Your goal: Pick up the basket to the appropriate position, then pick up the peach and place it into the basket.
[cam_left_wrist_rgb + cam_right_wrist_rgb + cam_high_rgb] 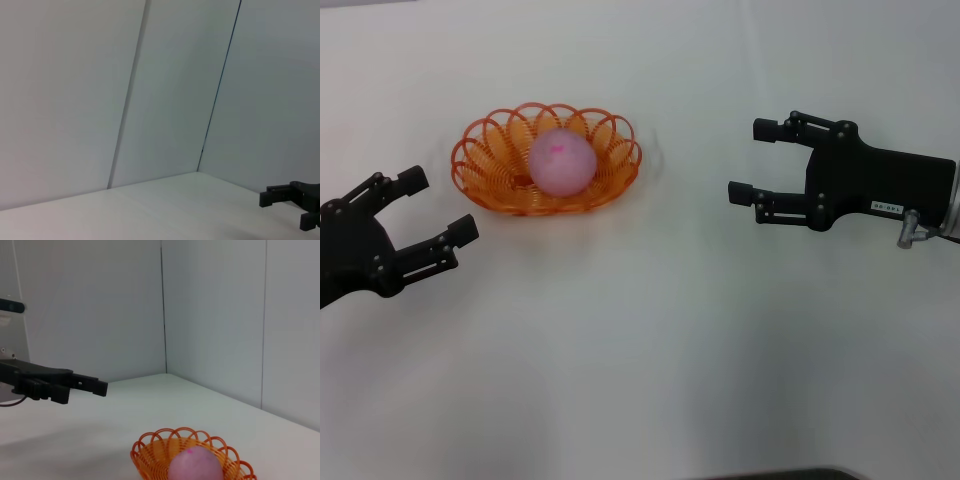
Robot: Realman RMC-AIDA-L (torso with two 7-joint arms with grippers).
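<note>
The orange wire basket (480,185) sits on the white table, left of centre and toward the back. The pale pink peach (561,160) lies inside it, its magenta mark facing up. My left gripper (440,205) hovers open just left of the basket and nearer to me, holding nothing. Well to the right of the basket, my right gripper (748,160) is open and empty, fingers pointing at it. The right wrist view shows the basket (150,445) with the peach (196,464) in it and the left gripper (95,386) beyond. The left wrist view shows only the right gripper (282,212).
The white table (640,350) spreads under both arms. Grey wall panels (215,315) stand behind it and meet in a corner.
</note>
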